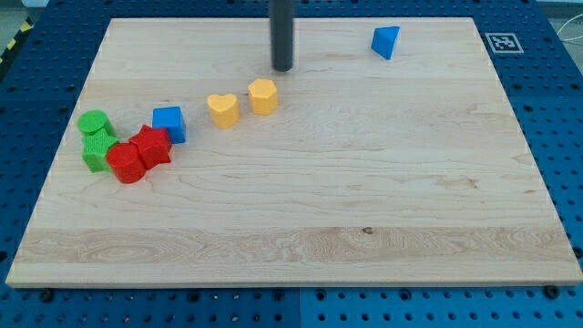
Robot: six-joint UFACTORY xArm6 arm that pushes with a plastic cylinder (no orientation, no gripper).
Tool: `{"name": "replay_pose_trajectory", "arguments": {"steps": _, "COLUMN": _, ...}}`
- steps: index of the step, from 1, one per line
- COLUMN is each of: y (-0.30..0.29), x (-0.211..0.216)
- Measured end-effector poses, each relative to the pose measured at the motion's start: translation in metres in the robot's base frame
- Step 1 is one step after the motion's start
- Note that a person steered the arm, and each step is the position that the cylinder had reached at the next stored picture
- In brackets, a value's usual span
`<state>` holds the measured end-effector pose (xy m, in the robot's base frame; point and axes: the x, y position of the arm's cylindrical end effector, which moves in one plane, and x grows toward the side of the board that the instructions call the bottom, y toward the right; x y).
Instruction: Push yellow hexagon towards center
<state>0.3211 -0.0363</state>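
Note:
The yellow hexagon (263,96) sits on the wooden board (364,182), left of the middle and toward the view's top. A yellow heart (223,109) lies just to its left, a small gap apart. My tip (282,68) is the lower end of the dark rod, just above and slightly right of the yellow hexagon in the view, not touching it.
A blue cube (169,123) stands left of the heart. Two red blocks (138,155) and two green blocks (95,138) cluster near the board's left edge. A blue triangular block (385,41) lies near the top right. A fiducial tag (504,42) marks the top right corner.

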Motion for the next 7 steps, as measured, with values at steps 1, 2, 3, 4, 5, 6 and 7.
{"name": "replay_pose_trajectory", "arguments": {"steps": 1, "y": -0.011, "x": 0.062}}
{"name": "replay_pose_trajectory", "arguments": {"steps": 2, "y": -0.004, "x": 0.076}}
{"name": "replay_pose_trajectory", "arguments": {"steps": 3, "y": -0.033, "x": 0.082}}
{"name": "replay_pose_trajectory", "arguments": {"steps": 4, "y": -0.073, "x": 0.11}}
{"name": "replay_pose_trajectory", "arguments": {"steps": 5, "y": -0.056, "x": 0.151}}
{"name": "replay_pose_trajectory", "arguments": {"steps": 6, "y": -0.021, "x": 0.154}}
{"name": "replay_pose_trajectory", "arguments": {"steps": 7, "y": -0.019, "x": 0.119}}
